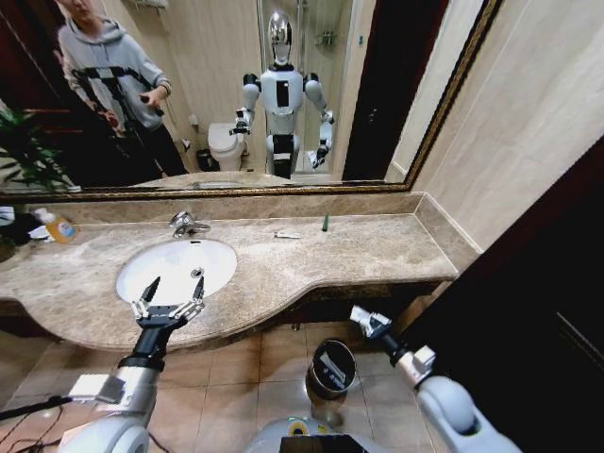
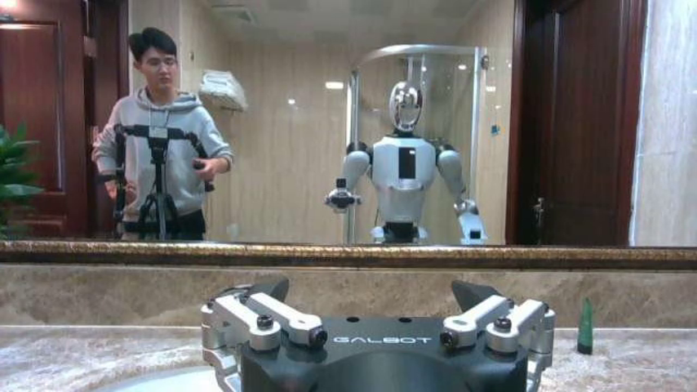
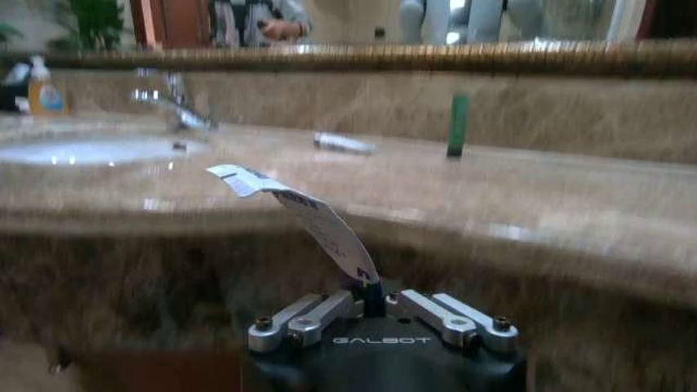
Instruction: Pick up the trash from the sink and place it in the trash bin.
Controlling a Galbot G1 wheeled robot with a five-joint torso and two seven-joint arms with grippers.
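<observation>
My right gripper (image 1: 363, 321) hangs below the counter's front edge, just above and right of the black trash bin (image 1: 330, 368) on the floor. It is shut on a flat white packet (image 3: 321, 224), which sticks up from the right gripper (image 3: 373, 298) and curls at its end. My left gripper (image 1: 170, 297) hovers open over the near rim of the white sink (image 1: 179, 260), nothing between its fingers (image 2: 273, 287). On the counter behind stand a dark green tube (image 1: 325, 223) (image 3: 459, 124) (image 2: 585, 325) and a slim white sachet (image 1: 288, 234) (image 3: 343, 144).
A chrome faucet (image 1: 186, 224) rises behind the basin. An orange liquid bottle (image 1: 58, 226) stands at the counter's far left beside a plant. A framed mirror runs along the back wall. A dark wall panel closes off the right side; tiled floor lies around the bin.
</observation>
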